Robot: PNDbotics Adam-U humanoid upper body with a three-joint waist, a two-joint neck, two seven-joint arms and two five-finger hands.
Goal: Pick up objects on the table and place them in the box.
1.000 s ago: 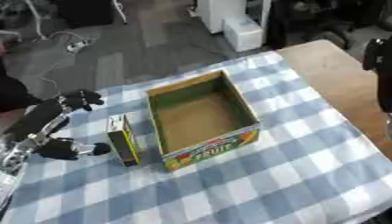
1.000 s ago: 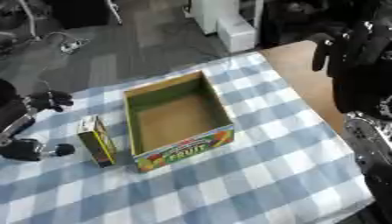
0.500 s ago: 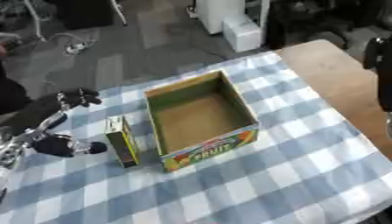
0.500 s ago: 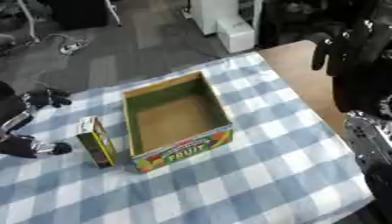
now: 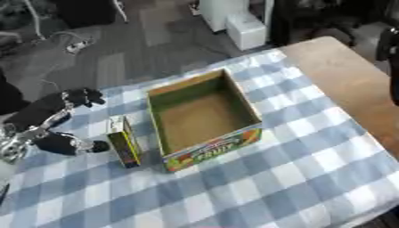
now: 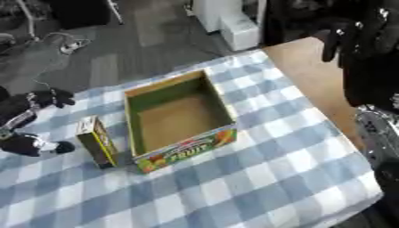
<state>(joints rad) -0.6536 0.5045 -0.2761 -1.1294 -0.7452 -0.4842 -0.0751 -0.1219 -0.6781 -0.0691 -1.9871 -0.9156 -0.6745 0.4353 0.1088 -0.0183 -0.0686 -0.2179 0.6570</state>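
An open cardboard fruit box stands in the middle of the blue-and-white checked cloth, and its inside looks bare. A small green and yellow carton stands upright just left of the box, close to its side wall. My left hand is to the left of the carton. It is open, with its fingers spread above and the thumb below, a short gap from the carton. My right hand hangs raised at the upper right above the bare wood, fingers relaxed and pointing down, holding nothing.
The checked cloth covers most of the table. A strip of bare wooden tabletop runs along the right side. Beyond the far edge lies grey floor with cables and a white unit. My right arm's body fills the right edge.
My left hand has crept slightly up the picture beside the carton. The carton and the box stay where they were; the right hand has moved slightly up and to the right.
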